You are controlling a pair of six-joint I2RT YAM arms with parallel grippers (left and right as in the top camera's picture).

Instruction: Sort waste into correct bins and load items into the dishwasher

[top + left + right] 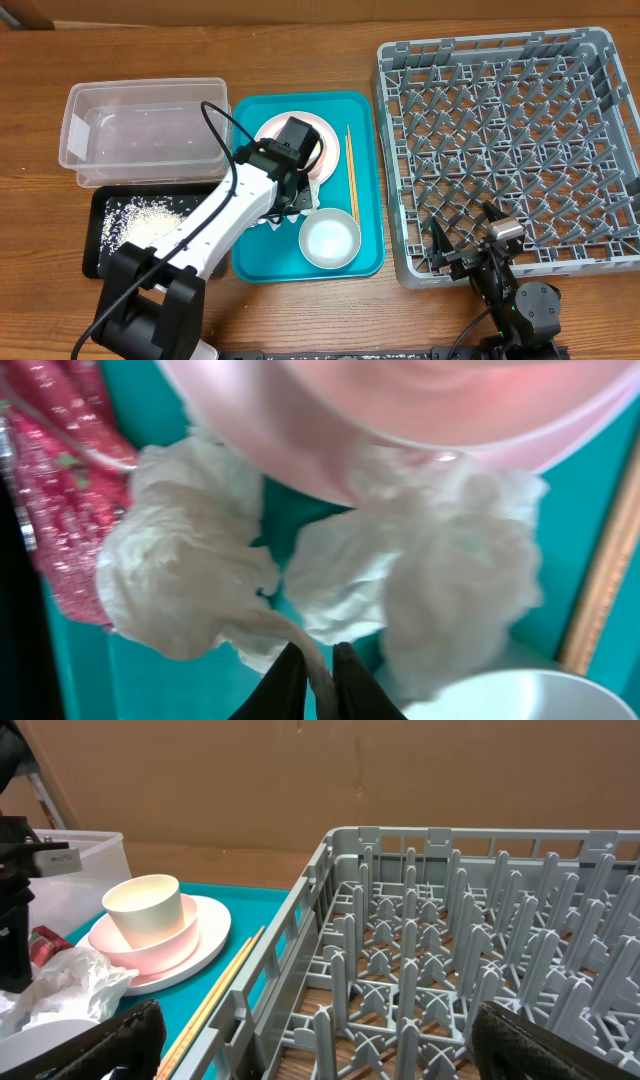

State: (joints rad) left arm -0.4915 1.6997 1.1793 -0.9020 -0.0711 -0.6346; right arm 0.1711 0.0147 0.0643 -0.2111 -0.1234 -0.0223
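My left gripper is shut on a thin twisted tail of a crumpled white napkin lying on the teal tray. A second napkin wad lies beside it, and the red shiny wrapper is to its left. The pink plate carries a pinkish bowl with a white cup in it. A white bowl and chopsticks also lie on the tray. My right gripper stands open at the near left corner of the grey dish rack.
The clear tub stands at the far left. In front of it the black tray holds loose white rice. My left arm crosses from the front left over the black tray to the teal tray.
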